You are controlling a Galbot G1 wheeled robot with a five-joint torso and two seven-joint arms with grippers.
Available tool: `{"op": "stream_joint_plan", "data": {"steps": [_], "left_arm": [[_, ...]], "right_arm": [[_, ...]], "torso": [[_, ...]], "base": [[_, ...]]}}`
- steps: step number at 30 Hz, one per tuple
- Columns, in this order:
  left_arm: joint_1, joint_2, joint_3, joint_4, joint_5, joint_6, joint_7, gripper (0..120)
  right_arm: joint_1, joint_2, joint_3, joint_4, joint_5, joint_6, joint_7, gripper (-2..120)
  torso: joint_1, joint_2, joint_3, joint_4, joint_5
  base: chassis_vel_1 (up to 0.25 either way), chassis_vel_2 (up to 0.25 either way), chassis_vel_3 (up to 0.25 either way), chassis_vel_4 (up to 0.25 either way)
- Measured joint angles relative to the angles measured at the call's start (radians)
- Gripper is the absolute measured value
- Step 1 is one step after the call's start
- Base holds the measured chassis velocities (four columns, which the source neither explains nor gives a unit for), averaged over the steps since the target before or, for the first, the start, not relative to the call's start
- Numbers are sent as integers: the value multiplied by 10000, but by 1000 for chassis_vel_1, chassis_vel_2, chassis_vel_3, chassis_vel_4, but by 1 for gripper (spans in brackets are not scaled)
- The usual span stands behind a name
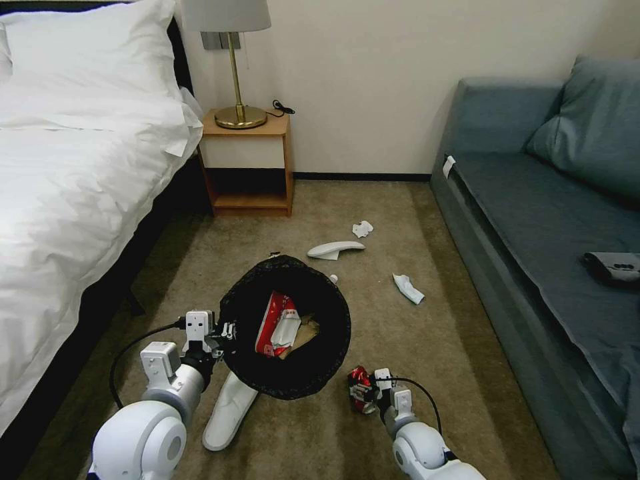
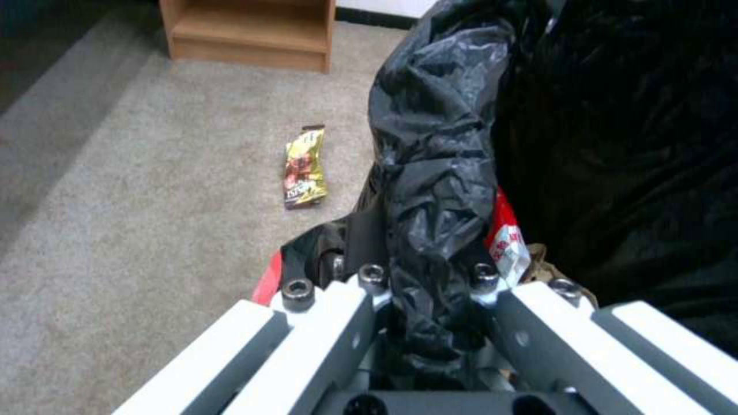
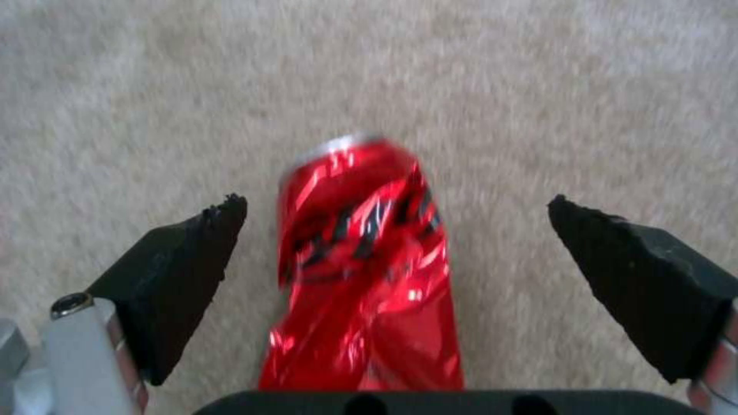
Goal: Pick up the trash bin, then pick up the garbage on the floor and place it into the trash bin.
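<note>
My left gripper (image 1: pixel 223 332) is shut on the near-left rim of the trash bin (image 1: pixel 333 347); in the left wrist view the black bag (image 2: pixel 430 173) is pinched between its fingers. The bin's mouth tilts toward me, with a red packet (image 1: pixel 277 323) and brown paper (image 1: pixel 305 333) inside. My right gripper (image 1: pixel 363 390) is low over the carpet and open. A crushed red can (image 3: pixel 369 259) lies between its black pads (image 3: pixel 184 271) without touching them. On the floor are two white slippers (image 1: pixel 335 249) (image 1: pixel 230 410), two tissues (image 1: pixel 362 229) (image 1: pixel 408 288) and a gold snack wrapper (image 2: pixel 305 168).
A bed (image 1: pixel 67 200) runs along the left and a blue-grey sofa (image 1: pixel 547 227) along the right. A wooden nightstand (image 1: pixel 247 167) with a lamp stands against the far wall. Open carpet lies between bed and sofa.
</note>
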Motion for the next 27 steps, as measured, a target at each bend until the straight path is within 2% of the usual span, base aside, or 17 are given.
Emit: {"op": "stream_joint_plan", "data": {"steps": [17,18,20,21,22,24,26,27], "left_arm": [[76,-170,18,25,217,-124,95,2],[83,-168,12,23,221,-130,103,2],[87,-161,6,23,223,-131,105,2],[87,-154,-4,19,224,-136,107,2],[87,-154,-4,19,224,-136,107,2],[82,-159,-2,18,226,-139,109,2],[82,-161,0,18,229,-140,110,2],[79,-173,11,18,245,-141,112,2]], "right_arm": [[-170,318,207,-1189,-816,562,-361,98],[-185,320,225,-1246,-897,656,-419,92],[-198,321,231,-1265,-941,720,-452,89],[-221,320,244,-1290,-1009,802,-491,82],[-221,320,244,-1290,-1009,802,-491,82],[-237,324,265,-1297,-1057,878,-502,71],[-237,325,268,-1297,-1063,884,-501,70],[-237,320,277,-1287,-1087,914,-494,61]], "torso": [[-1,1,-2,3,-6],[0,1,-1,6,-14],[0,2,-2,6,-15],[-1,1,-2,7,-17],[-1,1,-2,7,-17],[0,2,-3,7,-12],[-1,2,-3,6,-11],[-1,2,-2,3,-6]], "base": [[0,0,0,0],[0,0,0,0],[0,0,0,0],[0,0,0,0],[0,0,0,0],[0,0,0,0],[0,0,0,0],[0,0,0,0]]}}
